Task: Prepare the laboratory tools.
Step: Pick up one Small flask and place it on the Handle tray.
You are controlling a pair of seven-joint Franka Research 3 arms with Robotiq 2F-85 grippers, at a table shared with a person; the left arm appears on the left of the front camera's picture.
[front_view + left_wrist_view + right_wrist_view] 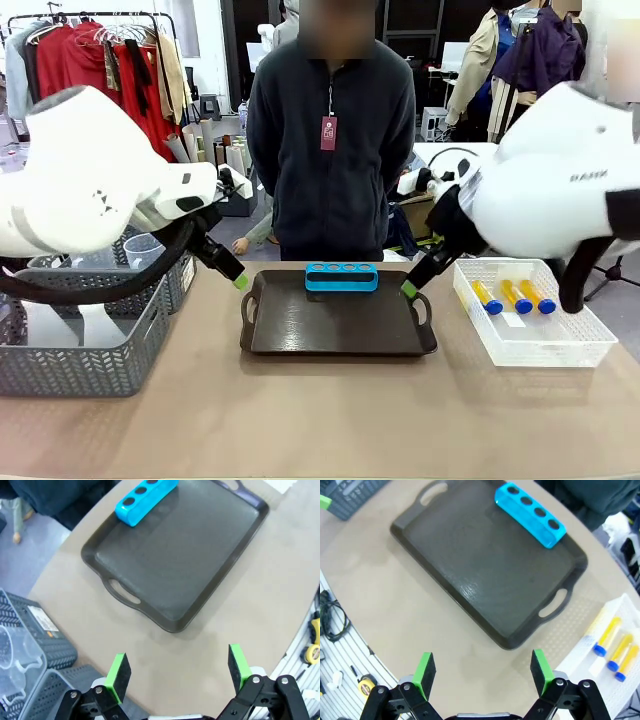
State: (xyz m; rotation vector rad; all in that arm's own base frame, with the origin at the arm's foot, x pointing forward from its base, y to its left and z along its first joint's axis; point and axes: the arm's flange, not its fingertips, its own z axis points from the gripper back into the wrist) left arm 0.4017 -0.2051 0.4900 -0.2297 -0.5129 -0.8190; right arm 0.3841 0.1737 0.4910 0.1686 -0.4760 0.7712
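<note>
Rack (342, 277) on the tray's (340, 322) far edge; basket (80, 375) left of the tray, bin (545, 350) holding tubes (515, 297) to its right.

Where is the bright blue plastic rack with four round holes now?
In the front view the bright blue plastic rack lies along the far edge of the dark handled tray, in the middle of the tan table.

Front view faces across the table (300, 410) at the person (330, 150); 2 wrist views look down, sharing the tray (485, 565).
</note>
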